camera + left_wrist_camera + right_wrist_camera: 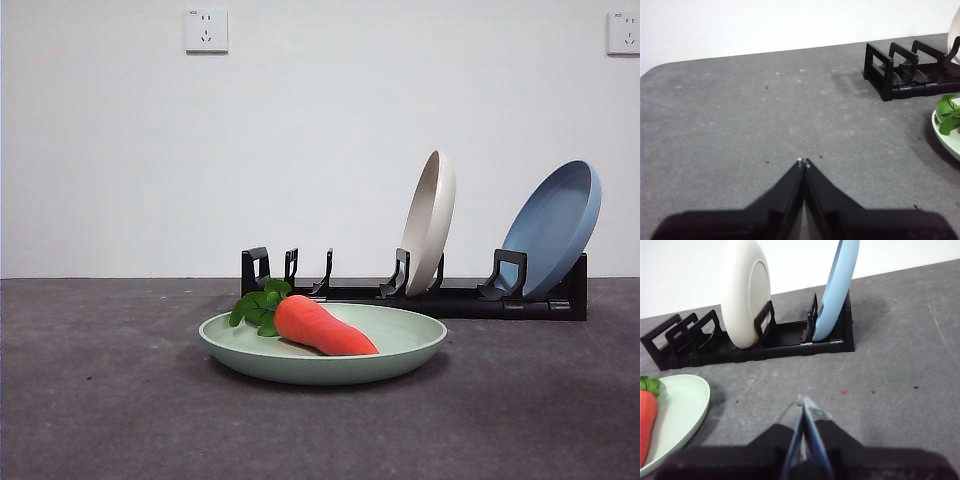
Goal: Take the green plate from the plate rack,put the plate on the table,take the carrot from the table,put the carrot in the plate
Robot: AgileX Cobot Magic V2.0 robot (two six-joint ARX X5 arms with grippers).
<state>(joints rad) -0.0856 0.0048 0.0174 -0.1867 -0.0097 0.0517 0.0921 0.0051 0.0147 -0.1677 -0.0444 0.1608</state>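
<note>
The green plate (400,345) lies flat on the table (90,400) in front of the plate rack (440,298). The carrot (322,327) lies in the plate, leaves toward the left. In the left wrist view my left gripper (804,162) is shut and empty above bare table, with the rack's end (890,75) and the plate's edge (946,137) off to one side. In the right wrist view my right gripper (803,402) is shut and empty, near the rack (790,340), with the plate (682,405) and carrot (647,415) at the side. Neither gripper shows in the front view.
A cream plate (430,220) and a blue plate (555,228) stand upright in the rack's right slots; they also show in the right wrist view as the cream plate (742,290) and the blue plate (837,285). A white wall with two sockets stands behind.
</note>
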